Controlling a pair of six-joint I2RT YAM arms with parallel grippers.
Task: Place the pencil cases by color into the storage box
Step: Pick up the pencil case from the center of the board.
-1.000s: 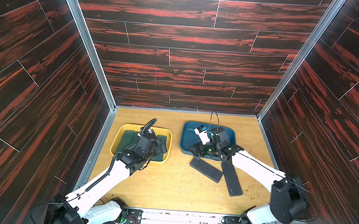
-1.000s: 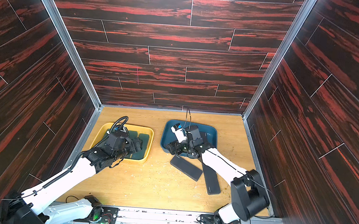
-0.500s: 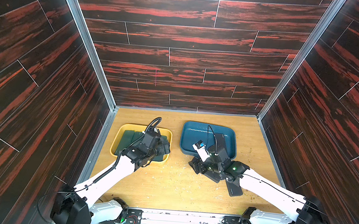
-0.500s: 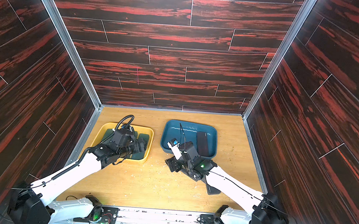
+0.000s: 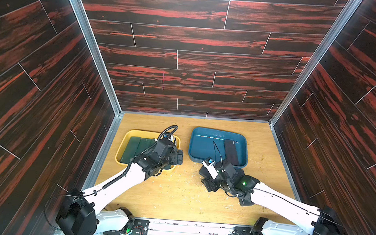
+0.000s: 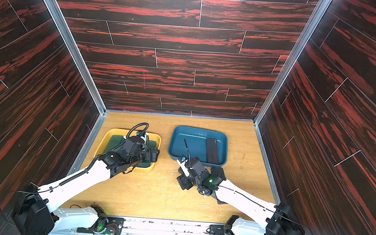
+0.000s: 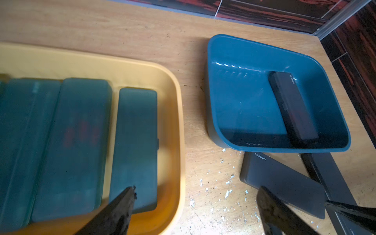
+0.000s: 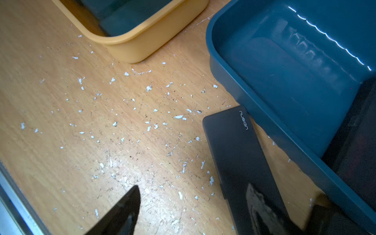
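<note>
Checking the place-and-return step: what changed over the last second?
Right gripper pulled back out of the blue tray toward the base and now hangs open over a black pencil case on the table; a black case in the tray is uncovered. Left gripper, open, slid toward the side of the yellow tray nearest the blue tray. Unmoved: both trays, green pencil cases, second table case.

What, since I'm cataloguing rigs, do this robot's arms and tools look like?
Both the left arm and right arm have white links with black joints. A ribbed black hose loops over the left wrist; a thin black wire runs along the right, where a green light glows. The left tool and right tool have black, tapered, scuffed fingers.
</note>
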